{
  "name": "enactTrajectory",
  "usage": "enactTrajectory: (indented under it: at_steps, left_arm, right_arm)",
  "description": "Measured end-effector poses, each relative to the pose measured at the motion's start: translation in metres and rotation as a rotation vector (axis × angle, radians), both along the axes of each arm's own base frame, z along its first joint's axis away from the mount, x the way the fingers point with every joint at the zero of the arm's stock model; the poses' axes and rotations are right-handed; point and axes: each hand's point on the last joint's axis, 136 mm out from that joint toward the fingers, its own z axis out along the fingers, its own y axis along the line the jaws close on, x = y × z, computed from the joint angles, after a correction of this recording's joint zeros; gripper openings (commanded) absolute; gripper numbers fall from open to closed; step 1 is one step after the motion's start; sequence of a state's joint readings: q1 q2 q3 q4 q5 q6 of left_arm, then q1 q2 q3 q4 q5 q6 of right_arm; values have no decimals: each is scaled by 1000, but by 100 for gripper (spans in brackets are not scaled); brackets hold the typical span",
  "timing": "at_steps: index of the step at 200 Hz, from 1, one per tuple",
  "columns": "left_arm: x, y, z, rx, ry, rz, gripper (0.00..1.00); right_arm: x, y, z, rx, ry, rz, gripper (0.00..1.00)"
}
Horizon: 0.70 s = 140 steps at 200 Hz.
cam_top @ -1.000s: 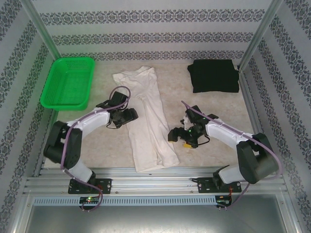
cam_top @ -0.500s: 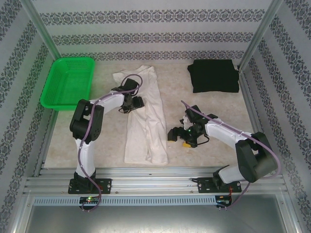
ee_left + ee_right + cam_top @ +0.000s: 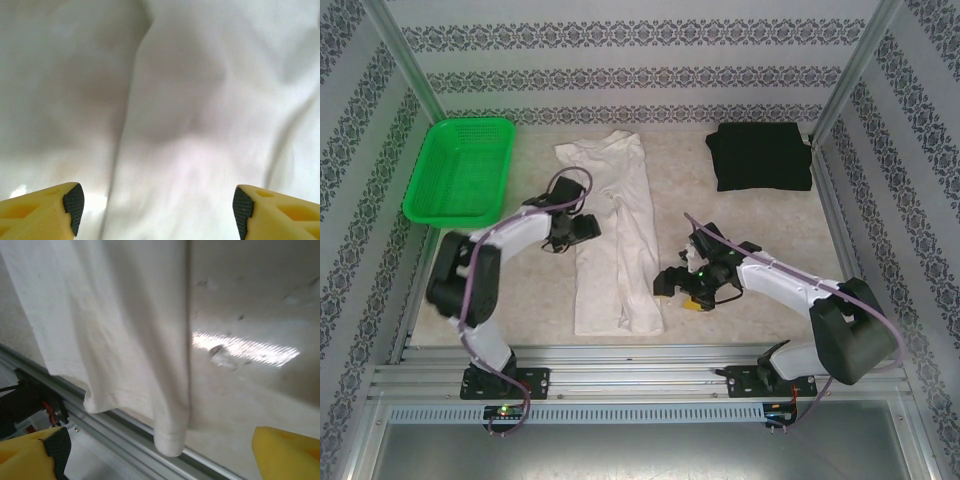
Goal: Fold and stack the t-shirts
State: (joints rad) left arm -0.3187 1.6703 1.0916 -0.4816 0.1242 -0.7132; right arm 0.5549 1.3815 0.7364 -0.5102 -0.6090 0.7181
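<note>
The white t-shirt lies folded lengthwise into a narrow strip down the middle of the table, collar at the far end. The black t-shirt sits folded at the back right. My left gripper is at the strip's left edge, about halfway along. In the left wrist view the left gripper is open over smooth white cloth, with nothing between its pads. My right gripper is open just right of the strip's near end. In the right wrist view the shirt's hem corner hangs between the open fingers, untouched.
A green mesh basket stands at the back left. The aluminium rail runs along the near edge, right under the shirt's hem. Bare tabletop lies between the white strip and the black shirt. Frame posts rise at both back corners.
The white shirt's near part has shifted left. My left gripper went up to the shirt, then drew back slightly. The right gripper edged left towards the hem.
</note>
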Motion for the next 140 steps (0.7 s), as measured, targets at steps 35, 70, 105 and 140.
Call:
enactTrajectory:
  at_steps: [35, 70, 105, 140]
  left_arm:
    - [-68, 12, 34, -85, -88, 52, 78]
    - [-144, -9, 6, -123, 3, 3, 73]
    - [-186, -23, -18, -147, 81, -18, 69]
    - [-199, -25, -38, -165, 114, 10, 67]
  right_arm:
    - [-24, 3, -2, 6, 38, 11, 91]
    - [-45, 5, -12, -4, 76, 29, 86]
    - [-55, 14, -14, -2, 90, 37, 80]
    - [-63, 21, -23, -9, 95, 15, 74]
